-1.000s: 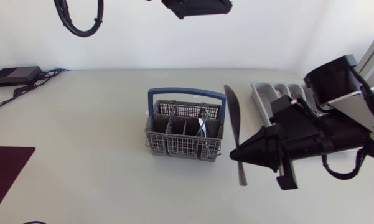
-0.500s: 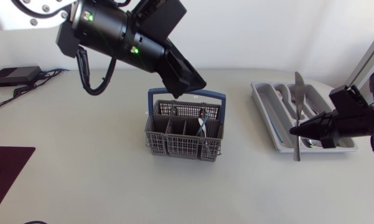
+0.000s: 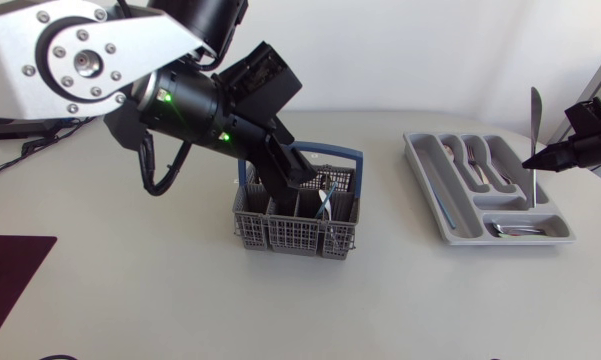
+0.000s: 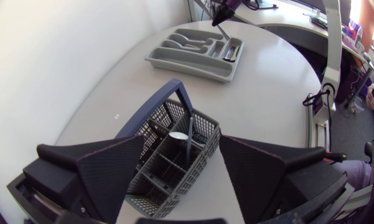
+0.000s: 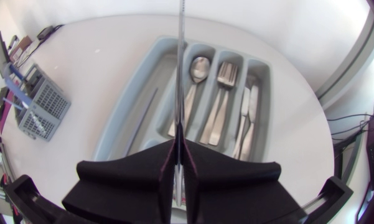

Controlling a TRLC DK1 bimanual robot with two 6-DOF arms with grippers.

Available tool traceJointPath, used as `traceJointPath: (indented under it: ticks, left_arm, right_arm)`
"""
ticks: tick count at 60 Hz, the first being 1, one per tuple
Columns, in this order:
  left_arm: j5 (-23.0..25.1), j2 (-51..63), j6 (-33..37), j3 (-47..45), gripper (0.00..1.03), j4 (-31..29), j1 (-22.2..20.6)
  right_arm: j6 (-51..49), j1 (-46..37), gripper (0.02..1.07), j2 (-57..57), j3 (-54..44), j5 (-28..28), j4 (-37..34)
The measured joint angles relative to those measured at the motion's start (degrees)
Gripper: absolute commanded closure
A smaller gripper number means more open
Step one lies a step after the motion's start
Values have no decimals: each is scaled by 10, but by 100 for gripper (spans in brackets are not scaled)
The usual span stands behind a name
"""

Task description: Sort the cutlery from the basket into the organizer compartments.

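Right gripper (image 3: 536, 163) is clamped on a knife (image 3: 535, 128), held well above the organizer (image 3: 417, 163) at the tabletop's right edge. In the right wrist view the knife (image 5: 181, 74) runs straight ahead of the jaws, at an angle to the long compartments and over the spoon slot. The slot that appears to hold knives lies beyond the forks, so a sideways shift is probably needed before lowering. Left gripper (image 3: 302, 178), fingers spread, hangs over the basket (image 3: 280, 236) at mid-table, which holds more cutlery (image 4: 188, 134).
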Motion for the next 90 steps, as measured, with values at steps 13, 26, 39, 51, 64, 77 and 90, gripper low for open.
traceJointPath:
  ticks: [13, 26, 39, 51, 64, 77, 90]
  left_arm:
    - [-20, -9, 0, -28, 20, 14, -8]
    - [-29, -20, 0, -49, 20, 19, -17]
    - [-34, -30, 0, -49, 20, 19, -37]
    - [-42, -39, 0, -56, 20, 18, -45]
    - [-44, -48, 0, -58, 20, 18, -45]
    - [-45, -50, 0, -87, 20, 23, -45]
    - [-46, -50, 0, -138, 20, 88, -47]
  right_arm:
    - [69, -5, 102, 125, 151, 66, 1]
    - [130, 13, 102, 175, 194, 147, 30]
    - [165, 38, 102, 202, 217, 183, 31]
    - [191, 39, 102, 243, 254, 214, 21]
    - [206, 36, 101, 290, 294, 230, 2]
    - [208, 39, 80, 304, 295, 232, 0]
    - [210, 41, 29, 297, 282, 230, 8]
